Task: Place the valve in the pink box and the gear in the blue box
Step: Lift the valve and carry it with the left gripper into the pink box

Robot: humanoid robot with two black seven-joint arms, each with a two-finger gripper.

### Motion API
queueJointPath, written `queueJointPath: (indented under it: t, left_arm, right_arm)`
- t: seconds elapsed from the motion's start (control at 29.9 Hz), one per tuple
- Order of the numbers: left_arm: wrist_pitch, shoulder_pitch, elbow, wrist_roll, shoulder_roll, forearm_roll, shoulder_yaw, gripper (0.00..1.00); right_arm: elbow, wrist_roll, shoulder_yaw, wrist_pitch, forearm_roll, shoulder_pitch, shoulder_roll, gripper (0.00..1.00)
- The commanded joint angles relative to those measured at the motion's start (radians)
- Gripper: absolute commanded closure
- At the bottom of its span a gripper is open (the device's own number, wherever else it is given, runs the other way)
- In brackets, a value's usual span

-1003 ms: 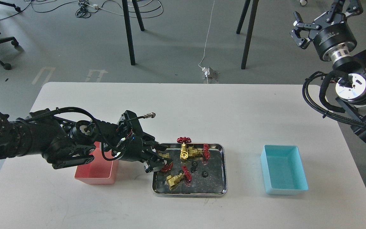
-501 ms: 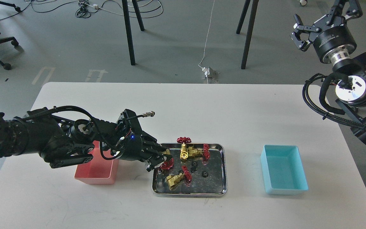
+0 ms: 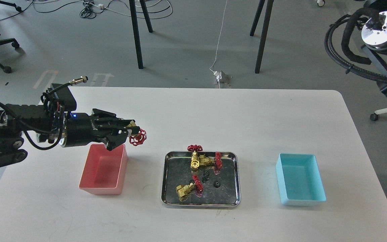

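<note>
1. Valve (image 3: 135,135), a small brass-gold body with a dark red round handwheel, is hanging in the air, clamped between the fingers of the left gripper (image 3: 130,129), with the handwheel sticking out past the fingertips.
2. The black left gripper is hovering above the far right corner of the salmon-pink rectangular plastic box (image 3: 89,183), which is sitting on the white table (image 3: 213,114) to the left of the shiny steel tray (image 3: 237,178).
3. The held valve is lying just beyond the pink box's far right corner in this view, not inside it.
4. Three more brass valves with red handwheels are lying in the tray: two near its far edge and one toward its near left.
5. A tiny black toothed gear (image 3: 216,183) is resting in the tray near its middle, with another like it just beside.
6. The light cyan-blue rectangular plastic box (image 3: 301,198) is standing well to the right of the tray.
7. The right arm (image 3: 378,30) is reaching up at the top right corner; its gripper is lying out of frame.
</note>
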Motion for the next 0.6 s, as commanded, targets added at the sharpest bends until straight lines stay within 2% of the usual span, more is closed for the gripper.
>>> queueJointPath:
  t: [0.0, 0.23, 0.57]
  left_arm:
    - [0.003, 0.025, 0.001, 0.0, 0.084, 0.066, 0.001, 0.91]
    - [0.033, 0.097, 0.029, 0.0, 0.096, 0.088, 0.001, 0.91]
    - [0.05, 0.201, 0.177, 0.0, -0.017, 0.08, 0.0, 0.91]
  right_arm:
    - [0.0, 0.0, -0.008, 0.0, 0.0, -0.013, 0.016, 0.0]
    - [0.003, 0.0, -0.006, 0.001, 0.0, -0.055, 0.032, 0.0]
    - [0.012, 0.0, 0.006, 0.001, 0.0, -0.102, 0.02, 0.0]
